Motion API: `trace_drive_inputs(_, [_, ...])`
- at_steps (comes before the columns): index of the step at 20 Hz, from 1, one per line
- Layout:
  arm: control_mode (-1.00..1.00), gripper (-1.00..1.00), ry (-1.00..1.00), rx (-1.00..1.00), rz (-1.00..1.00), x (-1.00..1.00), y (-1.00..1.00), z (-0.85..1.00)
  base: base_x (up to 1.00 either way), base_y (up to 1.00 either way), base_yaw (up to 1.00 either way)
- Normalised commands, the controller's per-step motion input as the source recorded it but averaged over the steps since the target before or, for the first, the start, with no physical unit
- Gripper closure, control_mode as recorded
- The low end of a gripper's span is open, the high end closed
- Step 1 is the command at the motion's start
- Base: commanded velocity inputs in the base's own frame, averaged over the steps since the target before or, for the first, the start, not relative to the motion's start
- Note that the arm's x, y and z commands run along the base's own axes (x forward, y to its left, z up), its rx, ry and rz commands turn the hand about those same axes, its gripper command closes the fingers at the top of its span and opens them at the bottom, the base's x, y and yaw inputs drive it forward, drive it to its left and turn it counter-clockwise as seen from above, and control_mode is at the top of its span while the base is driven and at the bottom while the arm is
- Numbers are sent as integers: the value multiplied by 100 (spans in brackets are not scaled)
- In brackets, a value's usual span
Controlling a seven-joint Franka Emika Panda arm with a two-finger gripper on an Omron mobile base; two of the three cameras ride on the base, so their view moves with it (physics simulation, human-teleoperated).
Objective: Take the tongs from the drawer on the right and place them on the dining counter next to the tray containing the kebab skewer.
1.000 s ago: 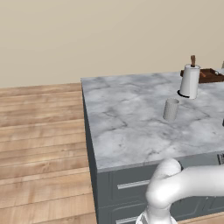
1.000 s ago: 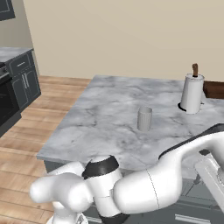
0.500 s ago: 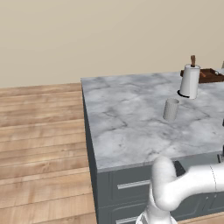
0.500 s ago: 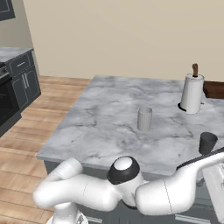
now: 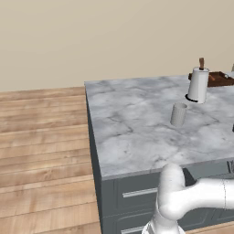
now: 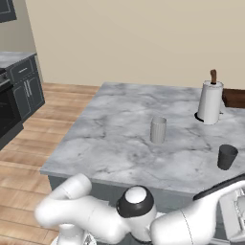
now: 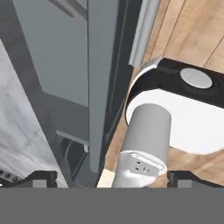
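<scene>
Gripper (image 7: 113, 178) wide open, nothing between the tips. Pointing down the counter's (image 5: 137, 132) near-right cabinet face, just under the marble edge. Hand view looks past the edge-on front of what looks like the pulled-out drawer (image 7: 100, 87), with a silver bar handle (image 7: 142, 35) beside it and wood floor beyond.

Change vs 1 s ago: arm (image 6: 95, 220) has folded down. Elbow dropped from counter-top height to well below the counter edge, and the forearm now runs low and flat toward the counter's right end. Small dark cup (image 6: 227, 157) near the counter's right front, hidden behind the arm before, now in plain sight. Base hasn't moved. Nothing on the counter has shifted.

Meaning, prob: hand being re-aimed from handle height into the drawer opening, i.e. reach phase with no grasp yet. Task early, pick and place both still to do.

Tongs: can't make out. Dark gap behind the drawer front, under the counter edge, too murky in hand view. Right base view shows my own pale hand at the counter's right end, drawer contents unreadable. Presumably still in there.

Target end: brown tray (image 5: 220, 79) at the counter's far right, just behind the paper towel roll (image 5: 198, 84). Skewer too small to tell. Grey cup (image 5: 178, 114) mid-counter, well apart from the tray.

Watch-outs: tight clearance between hand, drawer front and counter overhang. Arm folded close to own base, so little room to swing out.
</scene>
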Motion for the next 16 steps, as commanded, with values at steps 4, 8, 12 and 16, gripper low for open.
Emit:
trace_drive_inputs(4, [-100, -100, -1, -31, -20, 1, 39, -38, 0, 0, 0])
trace_drive_inputs(8, [-100, -100, -2, -28, -38, 0, 37, -40, 0, 0, 0])
trace_drive_inputs(12, [-100, -100, 0, -2, -27, 14, 23, -2, 0, 0, 0])
trace_drive_inputs(16, [-100, -100, 10, -2, -1, 16, 1, 0, 0, 0, 0])
